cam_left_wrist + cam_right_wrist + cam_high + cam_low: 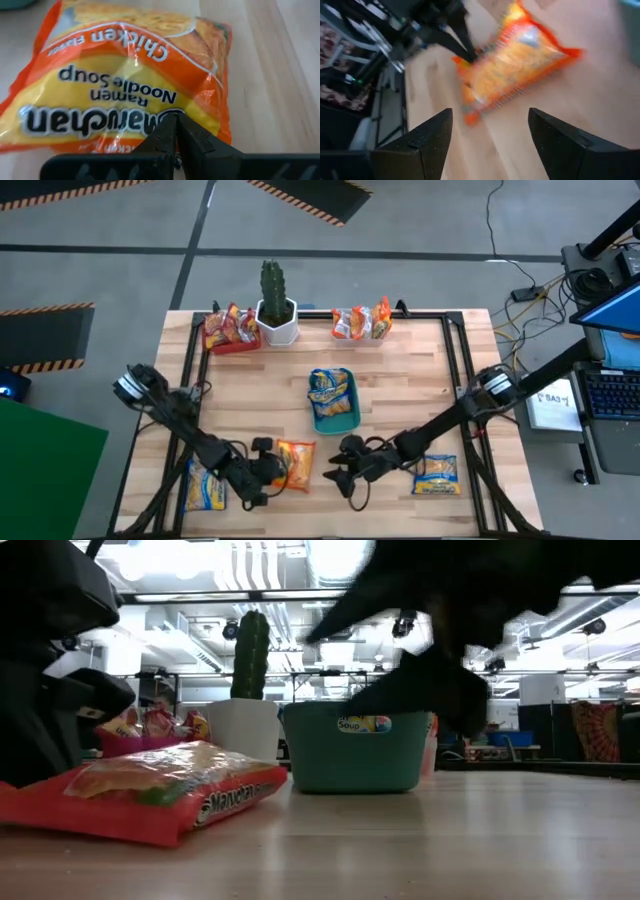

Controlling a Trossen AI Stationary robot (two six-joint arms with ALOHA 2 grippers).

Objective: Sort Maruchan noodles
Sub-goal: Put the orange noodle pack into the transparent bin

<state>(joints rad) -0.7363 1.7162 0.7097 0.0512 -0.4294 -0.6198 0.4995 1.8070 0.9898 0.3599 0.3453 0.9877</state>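
An orange Maruchan noodle packet (296, 463) lies flat on the wooden table near its front edge. My left gripper (270, 471) is shut, and its tips rest on the packet's left end (150, 107). My right gripper (338, 478) stands open just to the right of the packet, touching nothing. In the right wrist view the packet (517, 55) lies ahead of the spread fingers (490, 117). Two yellow-blue packets lie flat at the front left (205, 488) and front right (437, 475). My left gripper has its shut fingertips (175, 127) on the orange packet's printed top face near its left edge (165, 107). The fingers slant down at it from the table's left. The packet lies flat on the table.
A teal tray (316, 421) at the table's middle holds yellow-blue packets. At the far edge stand a pink tray (232, 344) with packets, a cactus in a white pot (275, 308) and a clear tray (360, 323) with orange packets.
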